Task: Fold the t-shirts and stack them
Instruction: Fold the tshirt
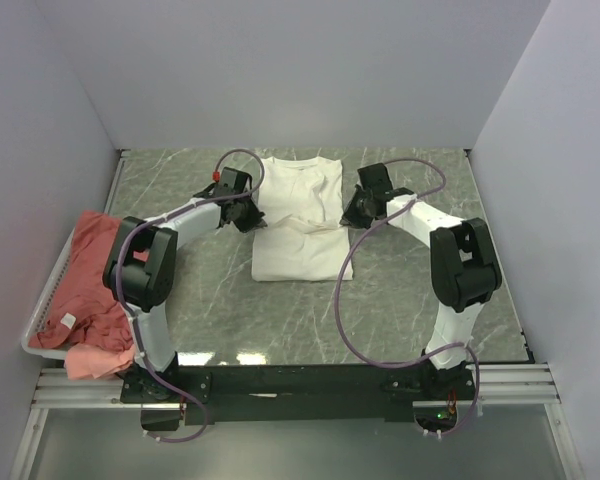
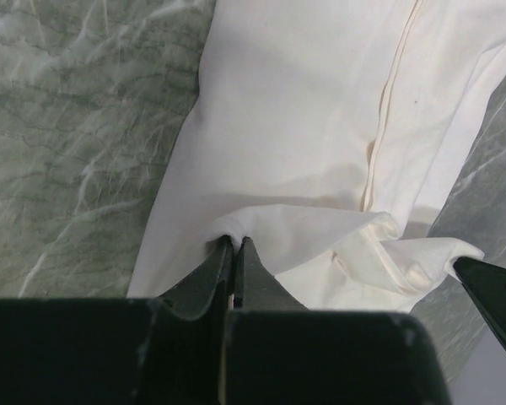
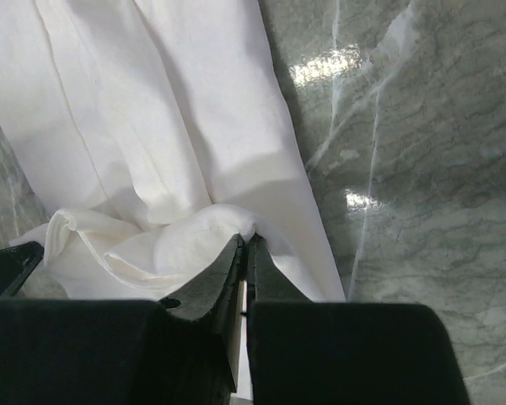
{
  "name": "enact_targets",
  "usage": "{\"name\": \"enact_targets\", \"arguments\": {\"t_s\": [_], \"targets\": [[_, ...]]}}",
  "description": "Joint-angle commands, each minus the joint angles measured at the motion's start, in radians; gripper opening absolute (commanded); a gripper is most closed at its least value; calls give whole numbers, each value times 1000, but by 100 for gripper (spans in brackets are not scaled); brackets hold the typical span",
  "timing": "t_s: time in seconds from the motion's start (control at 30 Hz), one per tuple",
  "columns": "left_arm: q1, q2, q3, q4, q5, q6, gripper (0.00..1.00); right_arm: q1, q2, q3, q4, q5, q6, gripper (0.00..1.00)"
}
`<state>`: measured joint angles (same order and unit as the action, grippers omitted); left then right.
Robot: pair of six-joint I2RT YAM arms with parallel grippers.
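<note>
A white t-shirt (image 1: 300,215) lies lengthwise in the middle of the marble table, its near half spread out toward me. My left gripper (image 1: 248,213) is shut on a pinch of the shirt's left edge (image 2: 236,228). My right gripper (image 1: 352,212) is shut on a pinch of the right edge (image 3: 249,226). Between the two grips the cloth bunches into loose folds (image 2: 388,245). Salmon-red t-shirts (image 1: 95,285) lie heaped at the left; no print shows on the white one.
A white wire basket (image 1: 42,310) at the table's left edge holds the salmon-red heap, part of which spills over its near end. White walls close the table on three sides. Bare marble (image 1: 430,180) shows to the right of the shirt.
</note>
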<state>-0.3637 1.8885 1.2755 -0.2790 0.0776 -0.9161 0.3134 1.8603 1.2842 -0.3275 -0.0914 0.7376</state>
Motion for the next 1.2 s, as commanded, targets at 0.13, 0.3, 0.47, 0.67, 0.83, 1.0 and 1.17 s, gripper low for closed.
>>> {"name": "enact_targets", "arguments": {"t_s": [0.13, 0.3, 0.47, 0.67, 0.83, 1.0, 1.17], "targets": [[20, 14, 44, 67, 40, 39, 9, -28, 42, 58, 39, -16, -20, 0], [69, -26, 42, 93, 65, 65, 40, -48, 25, 64, 41, -21, -24, 11], [89, -94, 24, 74, 50, 65, 56, -57, -27, 47, 45, -4, -44, 49], [48, -129, -21, 87, 70, 42, 22, 2, -115, 41, 28, 38, -76, 51], [-4, -59, 25, 90, 94, 26, 1, 127, -81, 96, -7, 84, -107, 44], [-23, 24, 108, 90, 137, 40, 1, 161, 34, 196, -31, 72, -122, 40], [-14, 145, 197, 54, 157, 65, 1, 150, 167, 311, -68, 53, -144, 38]]}}
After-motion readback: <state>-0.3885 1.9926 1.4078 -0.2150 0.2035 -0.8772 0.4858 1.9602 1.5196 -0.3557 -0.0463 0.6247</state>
